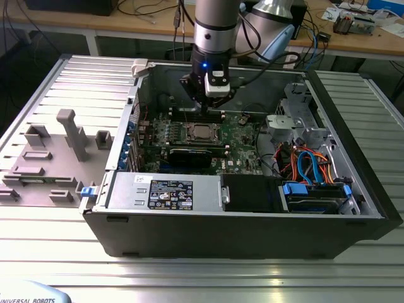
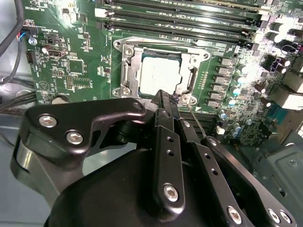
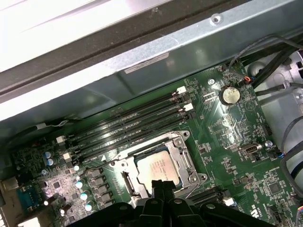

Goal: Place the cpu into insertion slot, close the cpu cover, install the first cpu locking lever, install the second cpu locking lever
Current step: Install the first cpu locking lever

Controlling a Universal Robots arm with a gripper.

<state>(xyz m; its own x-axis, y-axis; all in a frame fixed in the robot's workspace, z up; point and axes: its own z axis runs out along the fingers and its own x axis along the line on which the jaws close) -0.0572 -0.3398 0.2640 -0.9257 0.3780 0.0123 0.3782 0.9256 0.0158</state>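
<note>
Pincer (image 2: 163, 95) pointing down, pinched closed, tip at cpu cover (image 2: 128, 66) edge, cpu (image 2: 158, 73) seated

From where I stood, the arm (image 1: 214, 25) hung upright, its grey wrist section vertical. A small blue light (image 1: 203, 65) glowed on the wrist, and a white camera block (image 1: 216, 83) sat just beneath it. The black gripper (image 1: 204, 106) pointed straight down. In the second wrist view its slim fingers (image 2: 160, 137) ran together to one narrow tip. In the first wrist view the fingertips (image 3: 157, 187) sat side by side, closed, with nothing visible between them.
</note>
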